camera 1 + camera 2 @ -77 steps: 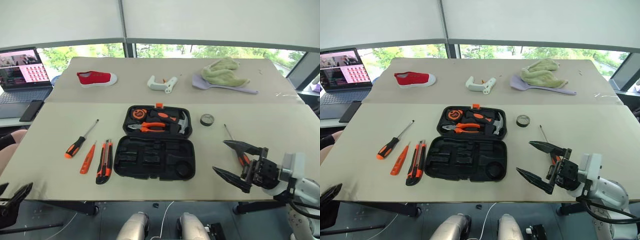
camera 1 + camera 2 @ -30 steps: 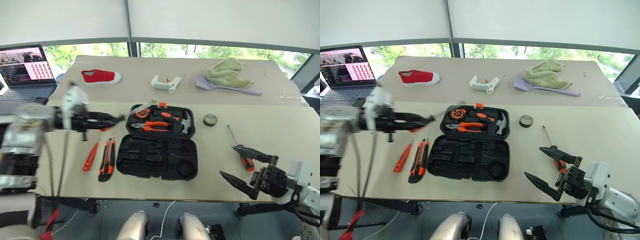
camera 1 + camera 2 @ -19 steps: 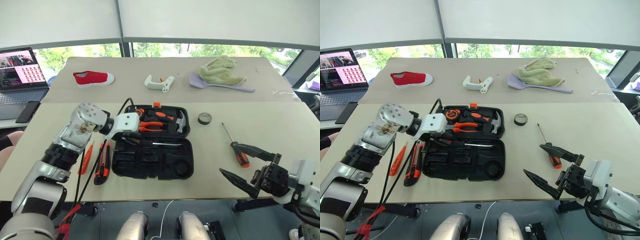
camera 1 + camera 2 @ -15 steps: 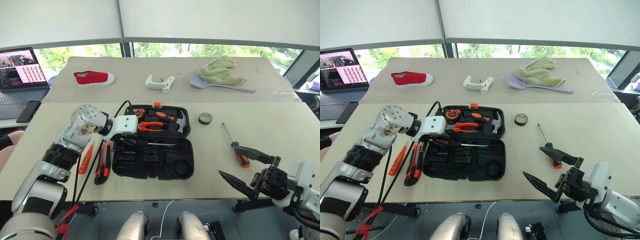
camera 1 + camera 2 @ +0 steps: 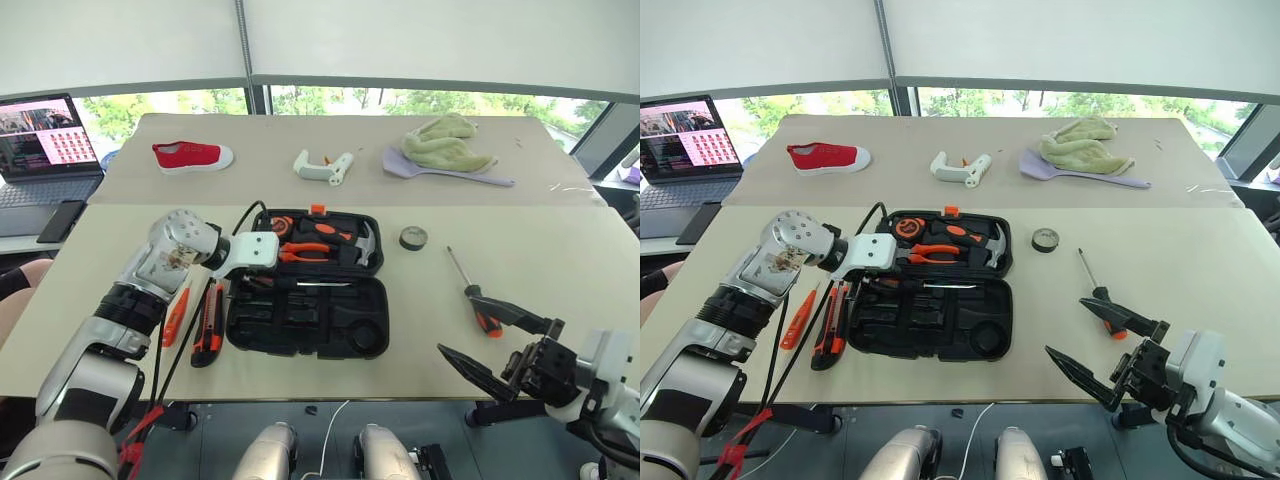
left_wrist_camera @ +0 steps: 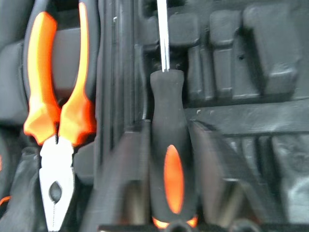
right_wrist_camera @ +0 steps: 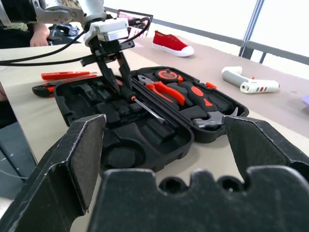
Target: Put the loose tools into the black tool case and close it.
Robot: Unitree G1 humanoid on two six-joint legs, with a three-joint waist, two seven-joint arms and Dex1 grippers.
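- The black tool case lies open flat on the table, and I'll place the tools in it.
- The left gripper is down over the case's near-left part. Its fingers sit just either side of a screwdriver handle, looking loosened off it more than clamped. The screwdriver lies along the hinge line, shaft pointing to the case's right.
- The right gripper hangs wide open and empty, well off to the case's near right.
- Risk, as I judge it: the screwdriver may sit across the mouldings and not down in a recess. If so, the lid would foul on it later. Lifting the fingers out crooked could also drag the handle back out.
- Loose tools: the slim orange tester and the utility knife lie just left of the case, under the left arm. A second screwdriver is out to the right, close to the right gripper, and the tape roll is off the case's far-right corner.
- The pliers and hammer are in the case's far half.
- Beyond the case: a red shoe, a white glue gun, a green cloth. None of it blocks anything.
- The left arm's dangling cables run right over the tester and knife and could snag them.
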